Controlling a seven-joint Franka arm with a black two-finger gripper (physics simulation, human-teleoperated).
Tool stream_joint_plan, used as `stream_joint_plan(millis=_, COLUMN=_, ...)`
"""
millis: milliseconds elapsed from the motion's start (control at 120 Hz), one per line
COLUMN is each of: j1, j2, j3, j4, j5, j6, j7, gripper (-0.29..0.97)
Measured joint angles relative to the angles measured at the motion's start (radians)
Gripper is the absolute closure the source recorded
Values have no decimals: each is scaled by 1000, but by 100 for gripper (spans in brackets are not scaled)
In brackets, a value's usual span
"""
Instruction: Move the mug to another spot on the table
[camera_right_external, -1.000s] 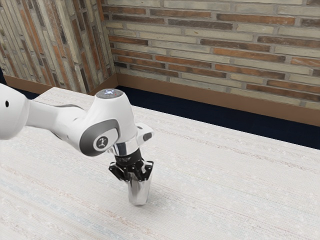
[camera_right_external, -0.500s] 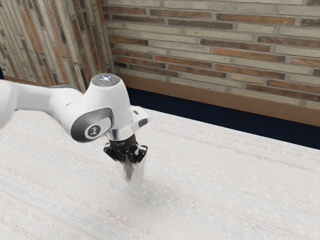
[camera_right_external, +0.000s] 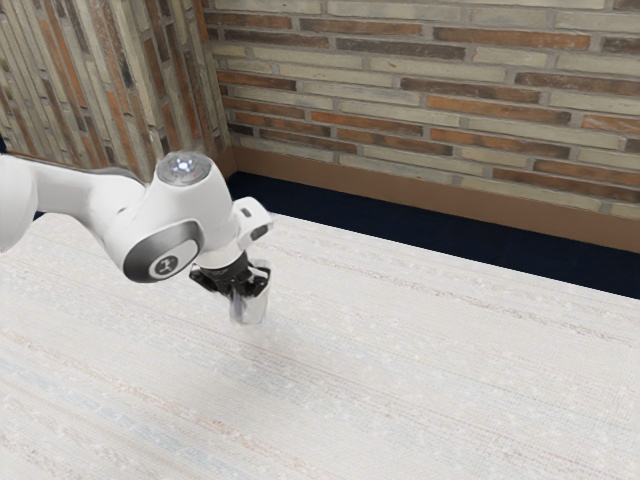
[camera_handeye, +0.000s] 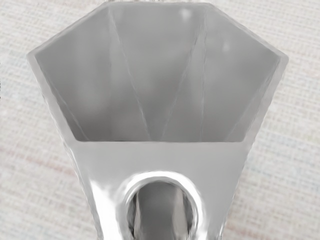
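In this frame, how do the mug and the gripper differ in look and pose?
Colour: the mug is shiny silver-grey, the gripper black. Shape: the mug is a six-sided open cup with a handle, the gripper a two-finger clamp. Pose: the mug sits upright under the gripper, which points down, gripping it.

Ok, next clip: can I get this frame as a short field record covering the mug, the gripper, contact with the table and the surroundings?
mug: shiny silver, upright, six-sided opening, empty inside
handle: rounded loop on the mug's side, just under the hand
gripper: shut on the mug at its handle side
arm: white, coming in from the exterior view's left
table: pale, woven-looking top
mug base on table: cannot tell
backdrop: brick walls
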Motion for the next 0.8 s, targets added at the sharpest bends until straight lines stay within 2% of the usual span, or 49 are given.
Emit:
stream_joint_plan(millis=142, j1=37, j2=46, j3=9, j4=-3, j5=50, j6=114, j7=15, gripper=66)
stream_joint_plan(millis=358, j1=32, j2=130, j3=27, j4=-3, j5=69, j6=278, j7=48, gripper=66)
stream_joint_plan(millis=500, j1=37, j2=138, j3=56, j4=-13, j5=73, j6=325, j7=67, gripper=65)
stream_joint_plan(millis=800, j1=43, j2=168, j3=60, j4=-32, j5=75, j6=373, j7=133, gripper=64)
